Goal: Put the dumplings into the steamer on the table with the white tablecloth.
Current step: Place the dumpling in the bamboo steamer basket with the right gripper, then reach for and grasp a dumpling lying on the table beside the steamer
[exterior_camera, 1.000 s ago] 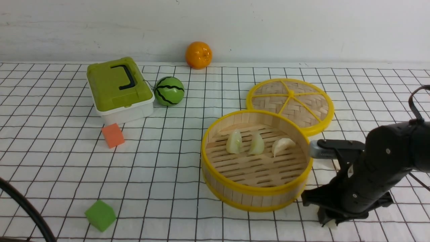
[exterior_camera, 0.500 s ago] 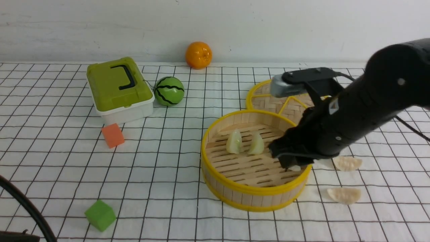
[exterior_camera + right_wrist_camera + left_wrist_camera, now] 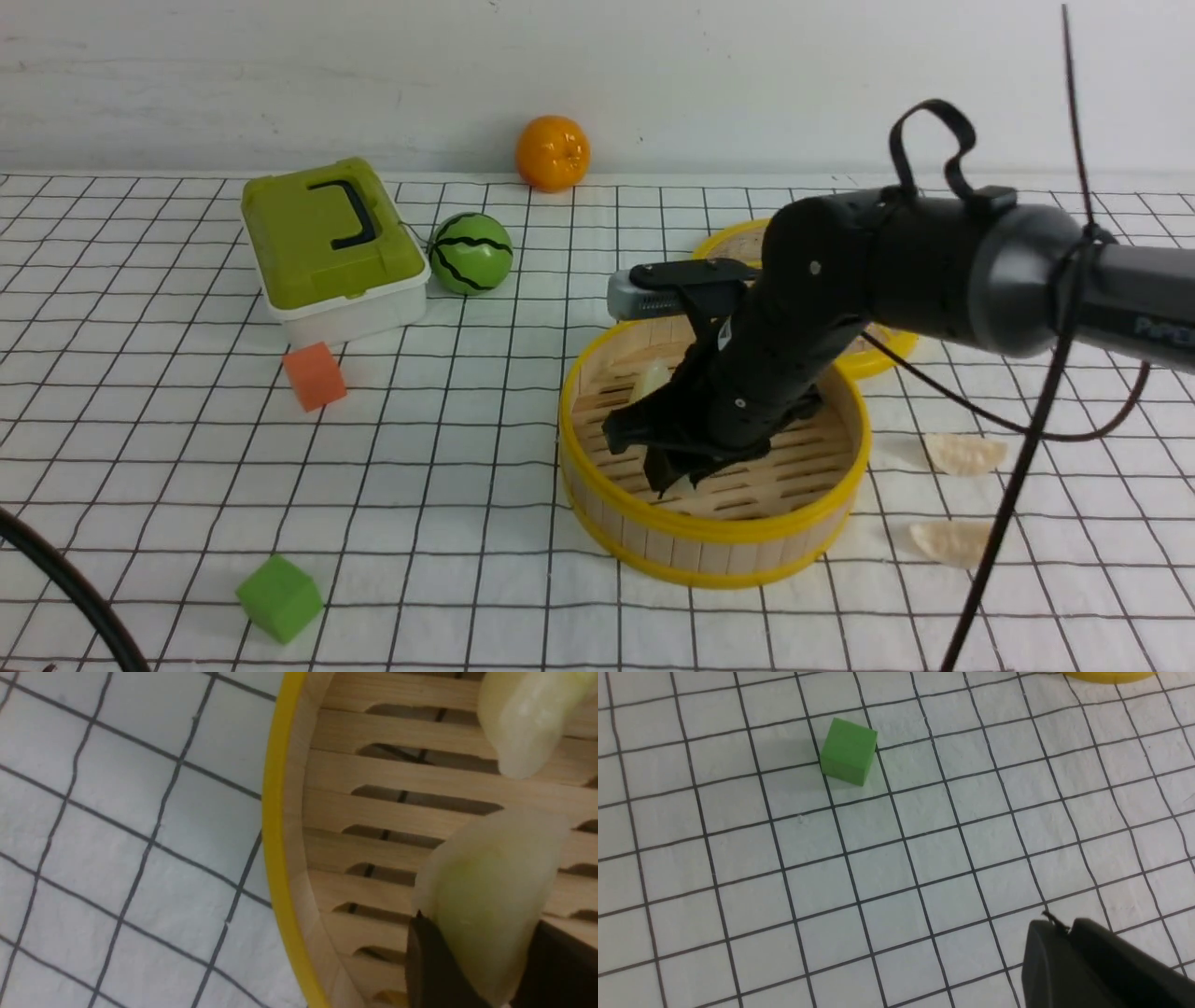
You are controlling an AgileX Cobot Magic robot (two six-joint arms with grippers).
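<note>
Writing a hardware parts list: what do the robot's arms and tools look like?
The right arm is glossy black and tubular, with a grey collar, faint pale lettering, a silver camera block and looping black cables. The right tool and left tool are black.

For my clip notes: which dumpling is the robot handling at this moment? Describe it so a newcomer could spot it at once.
On the gridded white table, find the round yellow-rimmed steamer right of centre, where the right hand reaches in. The dumpling is the pale, yellow-green one pinched in that hand; the other dumplings lie loose: three beside it, two right of the steamer.
</note>
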